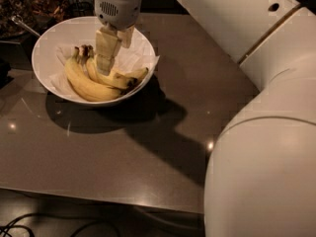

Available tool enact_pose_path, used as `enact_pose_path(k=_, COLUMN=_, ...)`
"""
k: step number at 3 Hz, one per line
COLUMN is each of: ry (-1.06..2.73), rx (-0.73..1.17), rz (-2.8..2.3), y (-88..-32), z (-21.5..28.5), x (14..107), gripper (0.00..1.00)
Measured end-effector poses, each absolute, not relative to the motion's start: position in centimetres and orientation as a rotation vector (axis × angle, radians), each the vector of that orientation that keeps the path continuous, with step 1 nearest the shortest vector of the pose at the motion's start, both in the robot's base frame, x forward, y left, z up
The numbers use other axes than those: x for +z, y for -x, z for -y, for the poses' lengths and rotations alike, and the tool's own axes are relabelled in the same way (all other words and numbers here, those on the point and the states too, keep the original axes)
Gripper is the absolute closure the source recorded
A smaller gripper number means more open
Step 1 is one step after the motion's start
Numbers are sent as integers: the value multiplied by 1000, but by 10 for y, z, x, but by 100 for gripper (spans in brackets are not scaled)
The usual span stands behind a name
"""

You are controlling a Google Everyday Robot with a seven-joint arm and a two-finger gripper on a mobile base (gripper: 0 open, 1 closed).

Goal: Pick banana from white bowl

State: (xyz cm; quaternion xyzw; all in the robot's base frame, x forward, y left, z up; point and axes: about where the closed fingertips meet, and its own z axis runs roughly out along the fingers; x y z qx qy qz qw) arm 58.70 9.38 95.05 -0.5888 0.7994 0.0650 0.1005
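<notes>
Broadly, one desk [123,157] fills most of the view, a dark, glossy top with its near edge running across the bottom and its far edge just behind the bowl. One white robot arm [266,147] takes up the right side. It comes in from the top and swells into a big rounded link at the lower right, overhanging the desk's right part.

One white bowl [42,48] sits on the far-left part of the desk, close to the far edge. A broad stretch of desktop lies between it and the near edge, crossed by the shadows of bowl and arm. Crumpled white paper [140,60] lines the bowl and laps over its right rim.

The single gripper [105,67] hangs straight down from its wrist housing [117,6] into the middle of the bowl, its lower end right at the fruit. Whether it is clasping anything cannot be told.

Three bananas seem to lie inside, side by side, with their dark stems [83,51] bunched at the upper left:
- the longest banana [86,87] curves along the near wall
- the banana [117,79] lies just behind it, directly under the gripper, its dark tip pointing right
- a third yellow end [139,74] pokes out towards the right rim, and how much of it there is cannot be made out

Dark clutter [34,4] stands behind the bowl, with one metal handle [22,26] slanting beside the left rim. Cables [19,227] trail below the near edge.
</notes>
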Motion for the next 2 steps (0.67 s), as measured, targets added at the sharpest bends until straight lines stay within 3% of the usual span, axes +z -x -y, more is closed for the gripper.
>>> enact_pose_path(k=1, ry=1735, rx=210, rz=-2382, y=-593, z=-100, x=945, gripper=38)
enact_pose_path(k=2, ry=1699, rx=183, rz=-2431, y=-599, z=-104, x=938, gripper=22)
